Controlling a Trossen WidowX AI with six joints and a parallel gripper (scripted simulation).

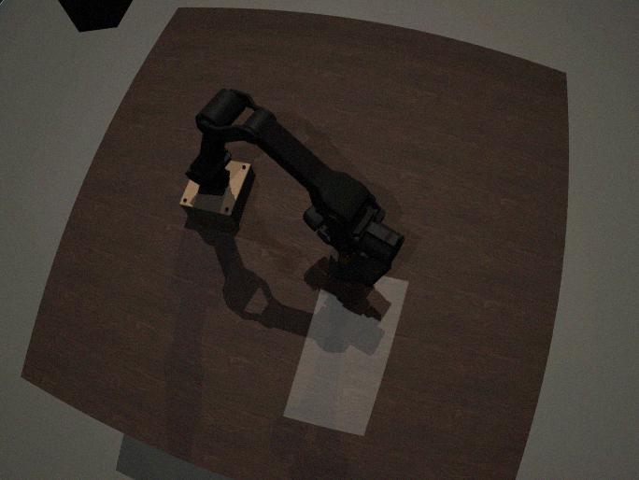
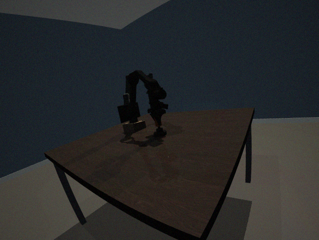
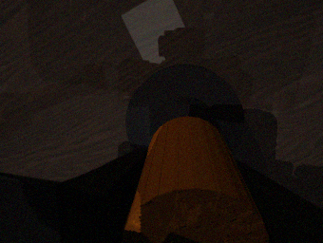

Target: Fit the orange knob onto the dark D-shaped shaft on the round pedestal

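On the table [image 1: 454, 330] [image 2: 164, 165], the wooden base block [image 1: 241, 173] [image 2: 139, 125] of the arm lies toward the upper left in the top view. The pale rectangle [image 1: 335, 387] is on the table below and to the right of this block. In the exterior view, the round pedestal [image 2: 160, 133] [image 3: 157, 92] stands on the table, to the right of the block and under the knob [image 2: 157, 123] [image 3: 190, 161].

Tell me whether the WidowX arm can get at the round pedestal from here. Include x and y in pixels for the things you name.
Probably yes: the arm [image 1: 291, 149] [image 2: 132, 90] holds the orange knob [image 1: 344, 258] [image 2: 156, 123] [image 3: 190, 161] just above the round pedestal [image 2: 161, 133] [image 3: 185, 83], with no visible obstacle, though flat-side alignment can't be seen.
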